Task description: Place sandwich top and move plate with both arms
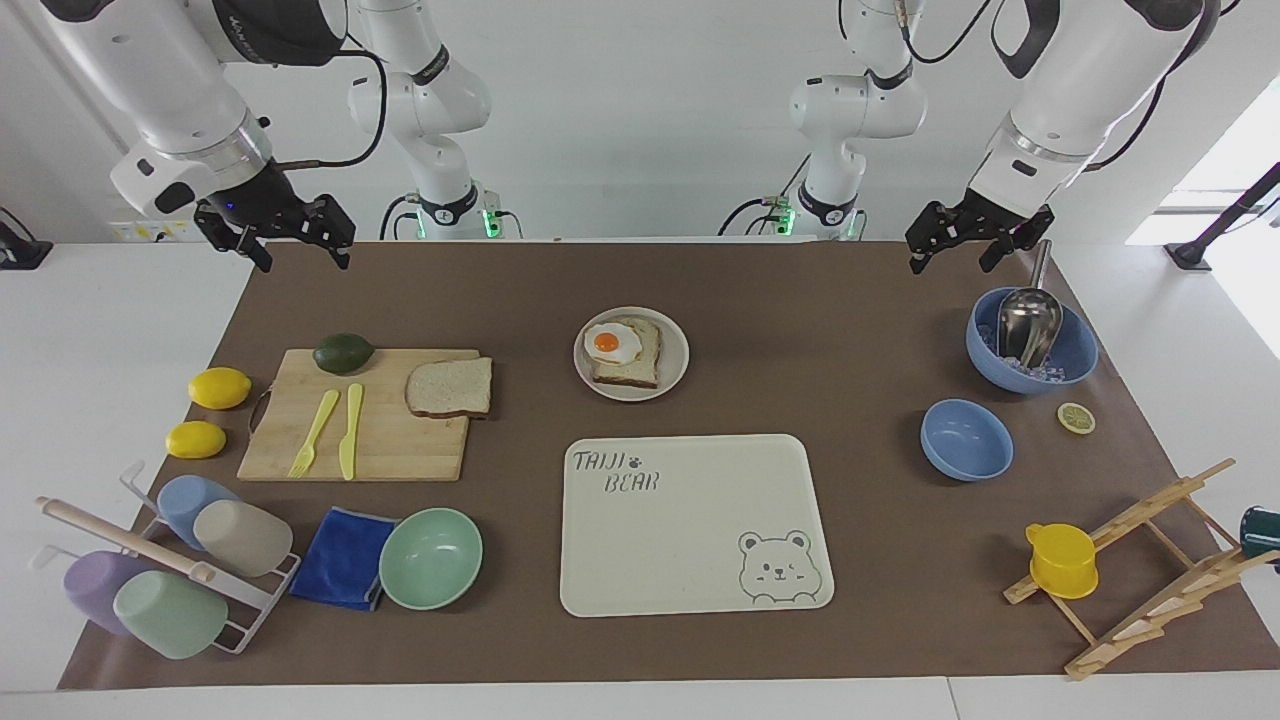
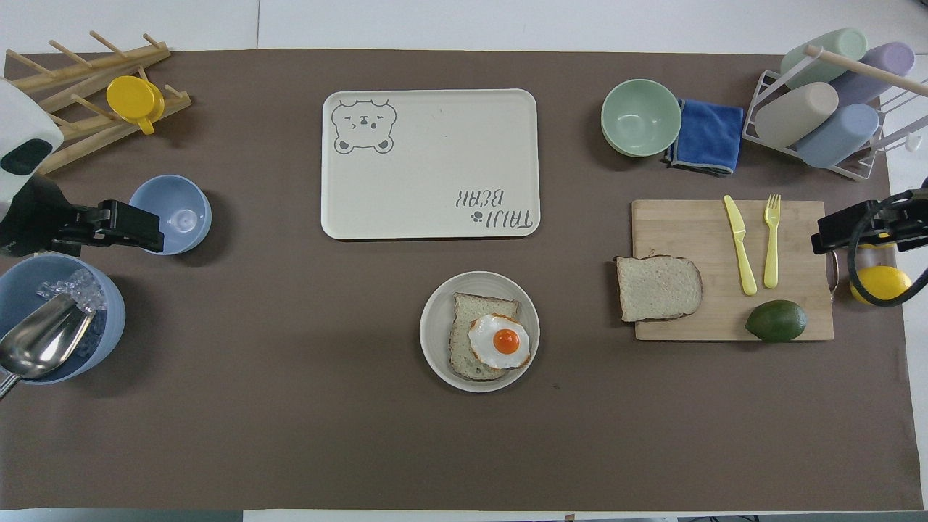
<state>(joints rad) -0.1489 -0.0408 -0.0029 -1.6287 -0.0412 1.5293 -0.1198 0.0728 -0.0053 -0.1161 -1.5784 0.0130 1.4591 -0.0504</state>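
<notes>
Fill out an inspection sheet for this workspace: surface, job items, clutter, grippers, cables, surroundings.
Surface: brown mat.
Job items: sandwich top on cutting board; plate holds bread with fried egg.
Clutter: bear tray, bowls, lemons, avocado, cup rack, blue cloth.
Grippers: left gripper open, raised; right gripper open, raised; both arms wait.
Cables: black cables on arms.
Surroundings: white wall, bases of both arms.
</notes>
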